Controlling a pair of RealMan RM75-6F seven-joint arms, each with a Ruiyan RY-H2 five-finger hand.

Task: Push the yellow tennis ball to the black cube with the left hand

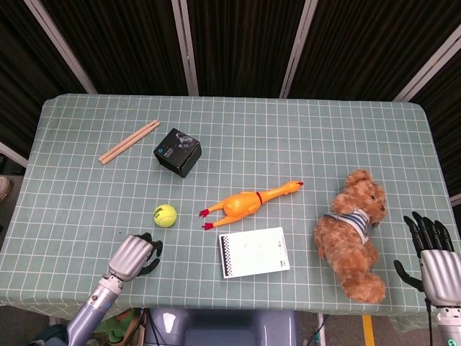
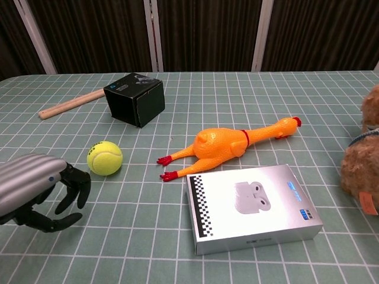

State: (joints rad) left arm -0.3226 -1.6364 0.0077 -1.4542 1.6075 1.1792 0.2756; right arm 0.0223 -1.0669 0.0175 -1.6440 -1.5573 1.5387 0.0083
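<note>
The yellow tennis ball lies on the checked tablecloth, left of centre. The black cube stands farther back, a little to the right of the ball. My left hand hovers low just in front and left of the ball, fingers curled downward around nothing, a small gap short of it. My right hand is at the table's near right edge, fingers spread and empty, to the right of the teddy bear.
Two wooden sticks lie left of the cube. A rubber chicken lies right of the ball, with a white earbuds box in front of it. A teddy bear sits at the right.
</note>
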